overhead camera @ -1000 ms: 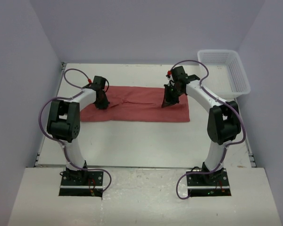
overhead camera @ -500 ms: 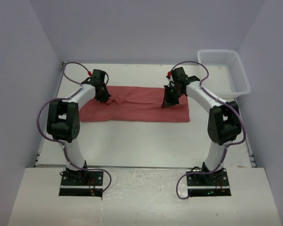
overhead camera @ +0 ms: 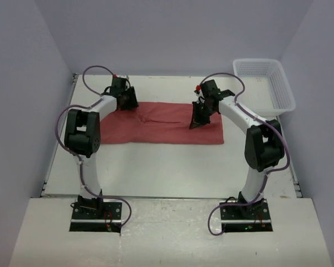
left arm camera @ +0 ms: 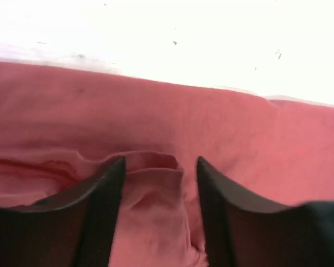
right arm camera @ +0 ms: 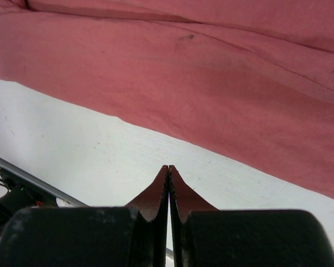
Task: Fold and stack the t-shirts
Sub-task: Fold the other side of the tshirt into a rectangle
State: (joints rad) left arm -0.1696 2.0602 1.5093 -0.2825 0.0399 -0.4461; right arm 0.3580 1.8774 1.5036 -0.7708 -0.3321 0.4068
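1. Left pincer [left arm camera: 158,165]: fingers [left arm camera: 103,194] apart, one on each side of a raised pucker of red cloth. The tips sit low at cloth level, not closed on it. In the top view this is at the far edge of the t-shirt [overhead camera: 161,127], toward its left end.
2. Right pincer [right arm camera: 168,168]: fingers pressed together, only a hairline seam between them. No cloth shows in the seam. The top view puts it over the right part of the shirt. Its own camera shows the tips against bare counter [overhead camera: 156,167], with the shirt's edge beyond.
3. T-shirt: one only, lying flat as a long red band across the middle of the counter, long side running left to right, with soft creases near its centre.
4. Basket [overhead camera: 282,94]: white mesh, at the far right corner, well apart from the shirt.
5. Progress (judgement): early. The band shape suggests the sleeves or one long side may already be turned in, but the shirt is not down to a compact packet. The left pincer looks set to pinch the far edge. No stack exists, and no second shirt shows in any view.
6. Unclear:
   - The layers of the band cannot be counted from above.
   - Collar and sleeves are not distinguishable.
   - The right pincer is well above the cloth, but its exact height cannot be judged.
   - The basket's inside is hard to read through the mesh.
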